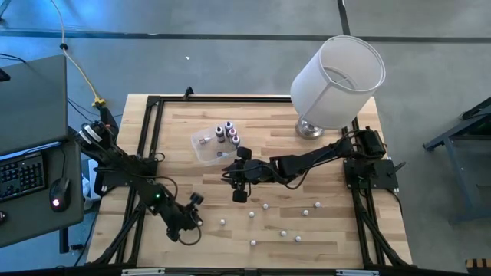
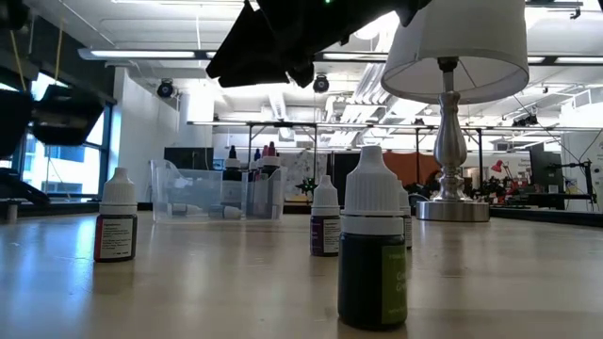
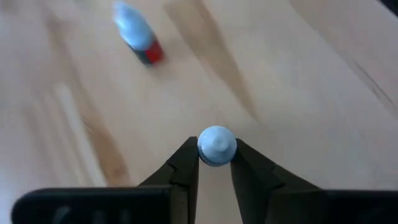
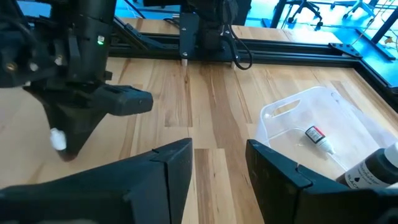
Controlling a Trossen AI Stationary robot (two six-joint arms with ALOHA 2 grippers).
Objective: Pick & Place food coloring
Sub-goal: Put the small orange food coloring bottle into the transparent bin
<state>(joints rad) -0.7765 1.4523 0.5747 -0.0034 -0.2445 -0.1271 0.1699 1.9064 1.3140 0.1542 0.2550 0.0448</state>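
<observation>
Left gripper (image 3: 215,163) at the worktop's (image 1: 322,230) near left area: fingers nearly closed, pinching one whitish bottle cap (image 3: 216,145) between the tips. Another small bottle (image 3: 138,39), red below a pale top, stands on the wood beyond it. Loose white-capped bottles (image 1: 282,231) are scattered along the near edge. Right gripper (image 4: 217,165) hovers mid-worktop, fingers apart, empty. Clear tub (image 1: 209,146) toward the far edge holds upright coloured-top bottles (image 1: 227,132) and two lying down (image 4: 318,137). Lamp (image 1: 336,73) at far right corner. Label text unreadable.
</observation>
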